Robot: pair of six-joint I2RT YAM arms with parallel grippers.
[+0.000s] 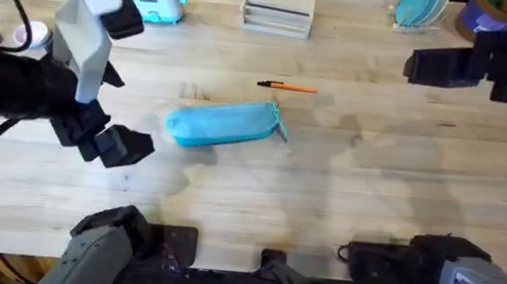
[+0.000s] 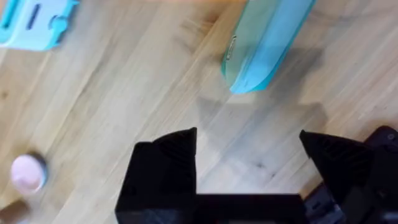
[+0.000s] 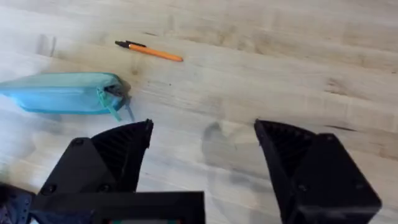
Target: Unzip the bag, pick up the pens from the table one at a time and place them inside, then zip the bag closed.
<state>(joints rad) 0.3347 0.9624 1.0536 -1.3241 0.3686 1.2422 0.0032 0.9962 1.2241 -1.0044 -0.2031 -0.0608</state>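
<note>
Unzipping not yet begun: bag [image 1: 223, 123] shut, pen [image 1: 289, 87] beside it; both grippers [image 2: 249, 149] [image 3: 202, 140] gape empty. You next pinch the pull tab [image 3: 109, 101].

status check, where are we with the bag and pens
Left gripper open, empty. Right gripper open, empty. Bag lying zipped; one pen beside it. Nothing blocking.

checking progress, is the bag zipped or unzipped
Zipped, it seems: the bag shows no gap, its pull tab at one end.
</note>
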